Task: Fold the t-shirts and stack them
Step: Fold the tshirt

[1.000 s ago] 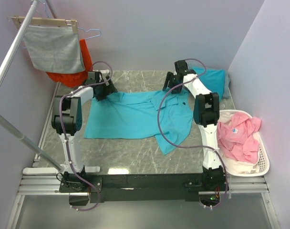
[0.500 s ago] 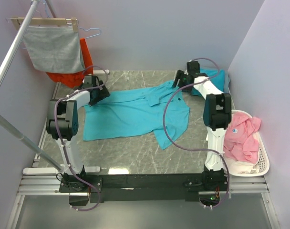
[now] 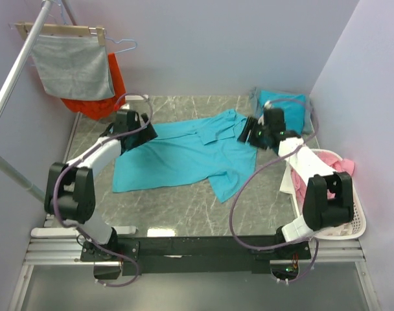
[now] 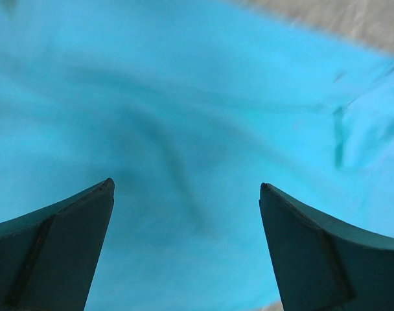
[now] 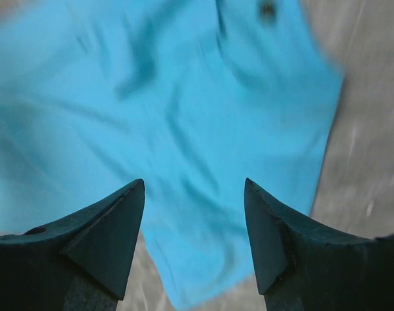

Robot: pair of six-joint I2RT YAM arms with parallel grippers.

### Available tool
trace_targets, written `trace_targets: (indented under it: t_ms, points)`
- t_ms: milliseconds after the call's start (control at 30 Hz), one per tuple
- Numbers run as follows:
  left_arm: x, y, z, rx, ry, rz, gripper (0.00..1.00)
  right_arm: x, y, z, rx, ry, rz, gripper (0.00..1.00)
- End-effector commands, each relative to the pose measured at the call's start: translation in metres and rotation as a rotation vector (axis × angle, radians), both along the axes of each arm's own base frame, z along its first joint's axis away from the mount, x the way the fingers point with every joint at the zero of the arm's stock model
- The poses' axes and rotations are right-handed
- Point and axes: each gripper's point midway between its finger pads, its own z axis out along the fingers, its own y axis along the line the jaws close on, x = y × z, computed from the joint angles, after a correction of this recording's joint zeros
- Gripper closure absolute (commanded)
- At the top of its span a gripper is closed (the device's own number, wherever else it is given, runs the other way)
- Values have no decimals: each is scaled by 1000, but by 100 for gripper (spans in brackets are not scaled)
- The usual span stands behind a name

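Observation:
A turquoise t-shirt (image 3: 184,154) lies spread and rumpled on the grey marbled table (image 3: 177,207), its collar toward the right. A second turquoise t-shirt (image 3: 289,103) lies folded at the back right corner. My left gripper (image 3: 140,131) is open over the shirt's back left edge; the left wrist view shows turquoise cloth (image 4: 184,129) between its open fingers (image 4: 54,253). My right gripper (image 3: 254,135) is open over the shirt's right side; the right wrist view shows the cloth (image 5: 151,103) and its edge on the table below the open fingers (image 5: 113,240).
A white laundry basket (image 3: 358,223) with pink clothes stands at the right edge. A grey cloth (image 3: 74,65) and an orange-red garment (image 3: 113,91) hang on a rack at the back left. A metal pole (image 3: 15,78) slants across the left side. Walls close the back and right.
Both arms have swung back toward the near side: the left gripper moved slightly toward me along the shirt's left edge, the right gripper rose and moved toward the front right. The shirt has shifted slightly.

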Motion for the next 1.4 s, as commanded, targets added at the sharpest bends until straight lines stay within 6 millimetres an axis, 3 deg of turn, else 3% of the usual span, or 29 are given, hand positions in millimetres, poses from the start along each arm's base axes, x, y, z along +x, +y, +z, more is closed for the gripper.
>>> trace_targets:
  t_ms: [0,33,67,133,167,267,333,500,667,967,1067,1200,1267,1300,1367]
  points:
    - [-51,16,-27,-16,64,61,1,-70,12,-39,-27,146,15,32]
    - [-59,21,-22,-8,43,83,1,-83,21,-43,-34,157,35,33]
    - [-77,26,-37,-7,79,105,1,-101,20,-49,-43,176,34,33]
    - [-92,32,-33,-7,63,134,1,-118,23,-57,-50,196,13,34]
    - [-106,37,-44,-2,87,163,1,-136,26,-64,-49,214,27,34]
    - [-132,49,-50,-2,97,228,1,-166,35,-80,19,261,10,35]
    - [-151,55,-56,4,118,261,1,-178,41,-87,52,277,20,35]
    - [-177,58,-64,-42,134,315,0,-207,58,-101,77,317,64,36]
    - [-188,62,-69,-59,153,366,1,-210,72,-109,70,326,83,36]
    - [-185,74,-78,-16,166,432,3,-187,83,-118,44,318,59,36]
    - [-184,76,-83,2,183,441,16,-180,86,-122,27,332,57,39]
    - [-184,78,-86,18,191,451,54,-179,82,-132,-13,360,42,54]
    - [-183,79,-86,21,192,451,67,-180,79,-135,-31,368,32,62]
    - [-184,80,-86,25,192,454,80,-180,77,-136,-38,367,27,83]
    - [-183,79,-84,30,195,443,91,-185,72,-133,-51,371,28,100]
